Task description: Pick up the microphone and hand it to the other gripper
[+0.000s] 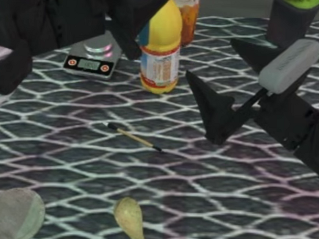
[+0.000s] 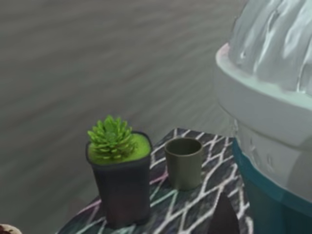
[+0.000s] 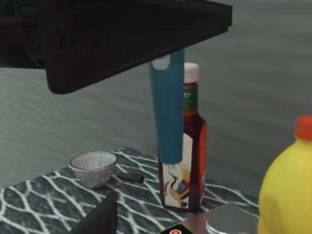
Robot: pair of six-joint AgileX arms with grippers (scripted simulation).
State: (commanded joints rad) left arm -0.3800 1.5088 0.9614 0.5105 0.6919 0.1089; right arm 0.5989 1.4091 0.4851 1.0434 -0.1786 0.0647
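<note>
The mic (image 3: 167, 112) is already off the table: the right wrist view shows its teal handle hanging down from the left gripper (image 1: 132, 24), which is high at the top view's upper left, and the left wrist view shows its pale head (image 2: 273, 44) pressed close to the lens. The grip itself is mostly hidden, so I take it the left fingers are closed on the handle, not seeing it plainly. The lift looks done; the handover is left. The right gripper (image 1: 239, 85) hovers over the table's right half with its fingers spread wide and nothing between them, well apart from the mic. Between the two stands the yellow bottle (image 1: 161, 46), with a sauce bottle (image 3: 187, 146) and scale (image 1: 93, 57) near it. The table's middle is open but for a thin stick (image 1: 134, 136).
</note>
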